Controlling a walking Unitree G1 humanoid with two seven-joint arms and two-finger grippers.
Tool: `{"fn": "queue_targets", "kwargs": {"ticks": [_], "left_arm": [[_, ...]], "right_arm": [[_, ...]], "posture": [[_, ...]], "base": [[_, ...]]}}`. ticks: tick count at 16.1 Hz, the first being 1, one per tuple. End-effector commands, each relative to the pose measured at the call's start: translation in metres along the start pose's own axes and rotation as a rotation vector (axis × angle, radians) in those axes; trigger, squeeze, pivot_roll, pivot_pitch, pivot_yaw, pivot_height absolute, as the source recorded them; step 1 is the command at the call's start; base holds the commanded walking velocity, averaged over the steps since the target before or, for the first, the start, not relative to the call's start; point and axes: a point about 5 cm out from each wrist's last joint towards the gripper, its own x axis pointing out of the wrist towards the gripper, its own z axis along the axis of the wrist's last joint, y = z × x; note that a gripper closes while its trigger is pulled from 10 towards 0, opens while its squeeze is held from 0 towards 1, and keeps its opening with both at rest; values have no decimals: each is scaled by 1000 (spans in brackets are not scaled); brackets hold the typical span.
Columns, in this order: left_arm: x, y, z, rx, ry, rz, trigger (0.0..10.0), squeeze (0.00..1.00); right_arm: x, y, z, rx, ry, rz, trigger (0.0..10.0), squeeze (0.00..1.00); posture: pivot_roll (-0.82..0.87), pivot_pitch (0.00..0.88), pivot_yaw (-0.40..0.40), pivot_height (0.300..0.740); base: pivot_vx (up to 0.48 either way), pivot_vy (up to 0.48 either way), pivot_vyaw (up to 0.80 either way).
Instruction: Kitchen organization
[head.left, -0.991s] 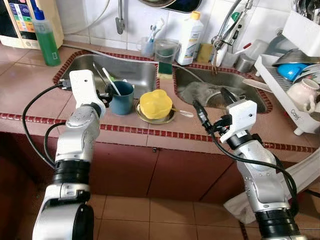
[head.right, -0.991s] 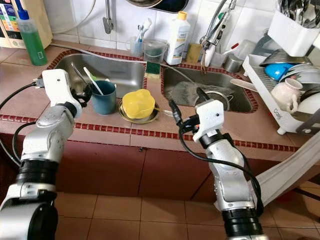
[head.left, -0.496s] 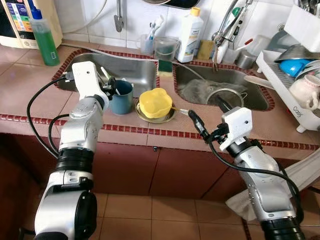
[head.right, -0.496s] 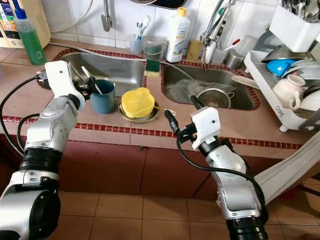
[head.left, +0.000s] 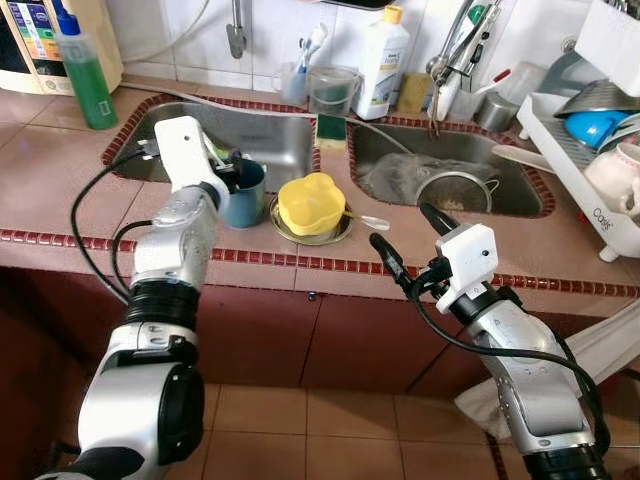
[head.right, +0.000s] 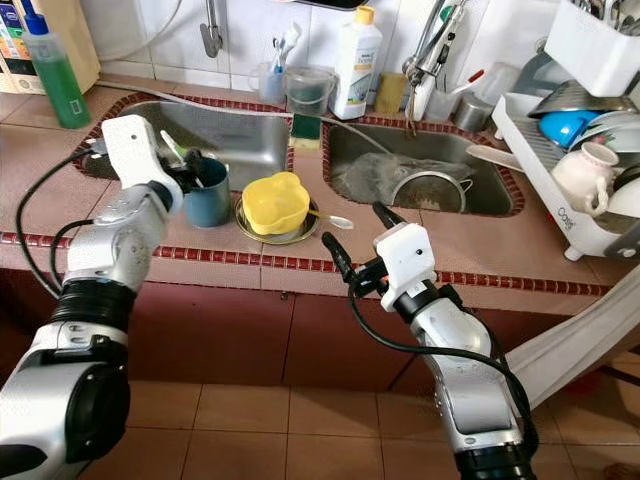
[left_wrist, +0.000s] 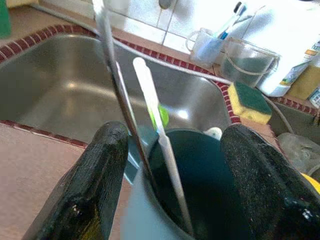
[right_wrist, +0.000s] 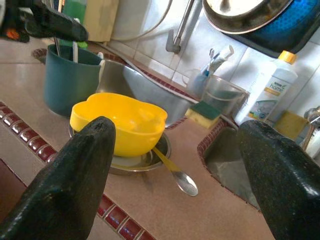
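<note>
Left-centre of the frame: left gripper (left_wrist: 175, 190), fingers spread astride the utensils in the teal cup (head.left: 243, 193) on the worktop (head.left: 60, 190), about to grasp; closing comes next, while right gripper (right_wrist: 175, 165) waits with fingers spread near the yellow bowl (head.left: 312, 204).

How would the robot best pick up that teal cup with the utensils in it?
Grip the teal cup across its round wall, just below the rim, coming level from the robot's left where the left gripper already straddles its utensils. The utensils lean up out of the cup, so reaching from above would likely hit them.
</note>
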Motion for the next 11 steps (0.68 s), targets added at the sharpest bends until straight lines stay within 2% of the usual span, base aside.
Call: {"fn": "queue_targets", "kwargs": {"ticks": [1, 2, 4, 6, 11], "left_arm": [[2, -5, 5, -31, -17, -5, 10000, 0], [2, -6, 5, -69, -16, -24, 10000, 0], [2, -6, 6, -76, -34, -37, 0, 0], [1, -9, 9, -66, -62, -77, 0, 0], [1, -8, 10, -66, -78, -87, 0, 0]], "right_arm": [[-1, 2, 3, -11, 0, 14, 10000, 0], [-1, 2, 3, -13, 1, 12, 10000, 0], [-2, 2, 2, -13, 4, 10, 10000, 0], [-2, 3, 2, -12, 7, 8, 10000, 0], [0, 6, 1, -9, 4, 18, 10000, 0]], "posture": [[-43, 60, -66, 740], [-44, 59, -65, 740], [-44, 60, -65, 740], [-39, 57, -61, 740], [-27, 48, -65, 740]], "base": [[0, 0, 0], [0, 0, 0], [0, 0, 0], [0, 0, 0], [0, 0, 0]]}}
